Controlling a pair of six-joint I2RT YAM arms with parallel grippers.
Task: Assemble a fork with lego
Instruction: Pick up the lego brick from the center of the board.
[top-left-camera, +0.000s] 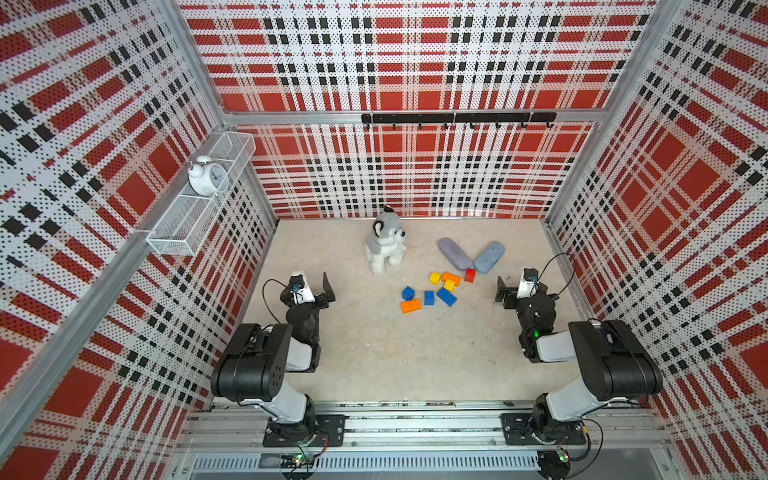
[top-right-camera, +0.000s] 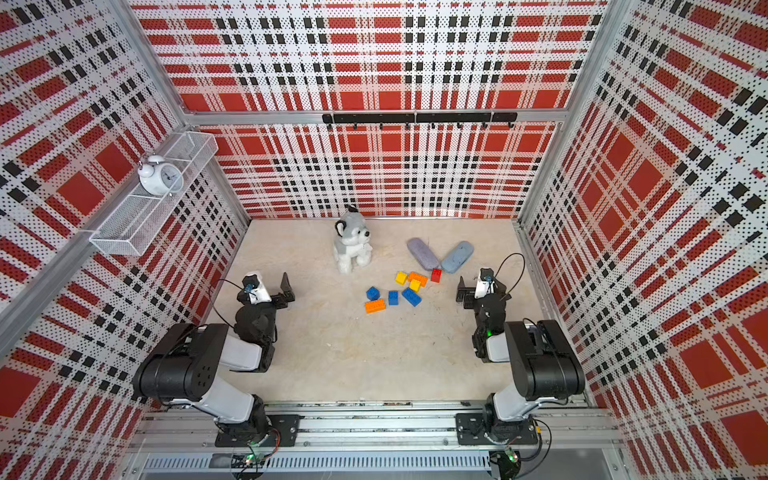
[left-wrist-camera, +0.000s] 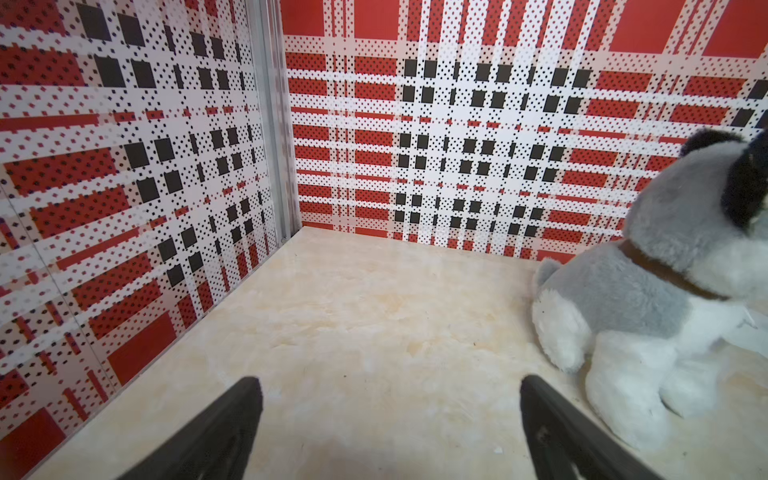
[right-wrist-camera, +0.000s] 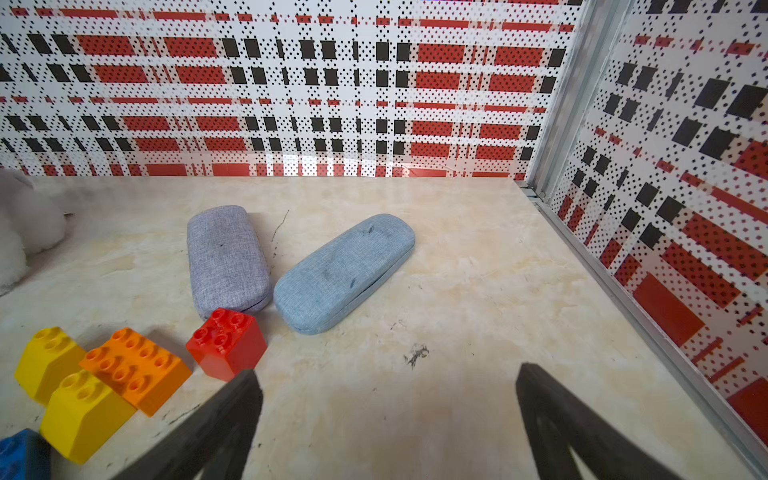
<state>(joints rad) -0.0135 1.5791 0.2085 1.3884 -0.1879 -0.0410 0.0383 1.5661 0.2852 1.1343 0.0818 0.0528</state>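
The lego lies as loose bricks on the beige tabletop, and no joined fork is in view. In a top view I see a red brick (top-left-camera: 470, 275), an orange one (top-left-camera: 451, 277) between two yellow ones (top-left-camera: 435, 277), three blue ones (top-left-camera: 429, 297) and a second orange brick (top-left-camera: 411, 306). My left gripper (top-left-camera: 309, 291) is well left of them, open and empty, its fingers (left-wrist-camera: 232, 415) over bare table. My right gripper (top-left-camera: 519, 287) is open and empty right of the bricks. Both its fingers (right-wrist-camera: 232, 407) are well clear of the red brick (right-wrist-camera: 226, 343).
A grey-and-white plush dog (top-left-camera: 385, 243) stands at the back centre. Two oblong fabric cases, grey (top-left-camera: 455, 253) and blue (top-left-camera: 490, 257), lie behind the bricks. A wire shelf with an alarm clock (top-left-camera: 208, 176) hangs on the left wall. Plaid walls close three sides.
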